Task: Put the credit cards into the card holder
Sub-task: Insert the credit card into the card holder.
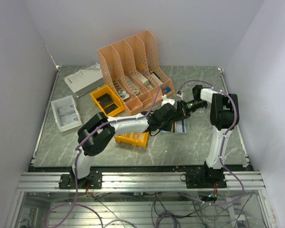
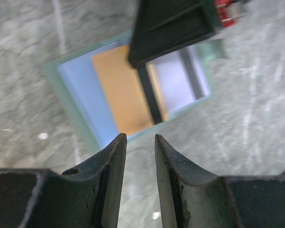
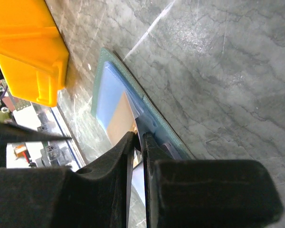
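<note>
The card holder lies open on the table, grey-green rim and light blue inside; it also shows in the top view and the right wrist view. A tan-brown credit card lies flat in it, also seen in the right wrist view. My right gripper is nearly shut at the edge of the holder's clear pocket, over the tan card. My left gripper is open and empty, just off the holder's near edge. In the top view both grippers, left and right, meet over the holder.
A yellow bin lies just left of the holder, also in the right wrist view. Another yellow bin, a peach file rack, a white tray and a booklet stand further back and left.
</note>
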`<state>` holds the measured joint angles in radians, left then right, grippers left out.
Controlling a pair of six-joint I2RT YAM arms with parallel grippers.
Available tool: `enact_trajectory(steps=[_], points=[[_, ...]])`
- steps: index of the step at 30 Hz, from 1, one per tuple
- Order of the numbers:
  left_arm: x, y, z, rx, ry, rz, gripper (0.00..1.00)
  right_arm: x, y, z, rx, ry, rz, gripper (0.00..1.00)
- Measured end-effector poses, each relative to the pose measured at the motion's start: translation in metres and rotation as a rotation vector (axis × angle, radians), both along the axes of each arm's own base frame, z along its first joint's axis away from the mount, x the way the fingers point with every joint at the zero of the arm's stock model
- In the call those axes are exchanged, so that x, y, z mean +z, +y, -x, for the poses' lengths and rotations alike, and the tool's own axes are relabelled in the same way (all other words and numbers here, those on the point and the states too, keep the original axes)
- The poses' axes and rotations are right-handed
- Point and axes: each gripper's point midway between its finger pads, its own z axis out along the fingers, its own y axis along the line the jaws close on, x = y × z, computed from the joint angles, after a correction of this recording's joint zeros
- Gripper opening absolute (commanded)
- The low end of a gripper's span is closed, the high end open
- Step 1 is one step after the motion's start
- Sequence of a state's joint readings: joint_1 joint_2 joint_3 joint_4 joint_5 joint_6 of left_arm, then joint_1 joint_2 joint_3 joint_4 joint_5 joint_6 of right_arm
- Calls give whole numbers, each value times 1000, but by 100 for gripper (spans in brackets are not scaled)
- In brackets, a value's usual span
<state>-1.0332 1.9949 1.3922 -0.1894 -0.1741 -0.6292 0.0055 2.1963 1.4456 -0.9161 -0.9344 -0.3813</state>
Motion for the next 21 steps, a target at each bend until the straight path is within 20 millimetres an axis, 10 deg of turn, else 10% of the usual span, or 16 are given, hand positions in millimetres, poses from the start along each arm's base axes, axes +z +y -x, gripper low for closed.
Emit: enact_trajectory(steps=[7,17,21], points=[[30,-57,6,-22,-26,127,41,0,2,-1,2,-5,-8,13],[-31,-78,-4,67,35,67,32,1,2,-1,2,-8,-9,13],[-22,-83,-14,100,17,70,33,1,2,-1,2,-9,-12,14]])
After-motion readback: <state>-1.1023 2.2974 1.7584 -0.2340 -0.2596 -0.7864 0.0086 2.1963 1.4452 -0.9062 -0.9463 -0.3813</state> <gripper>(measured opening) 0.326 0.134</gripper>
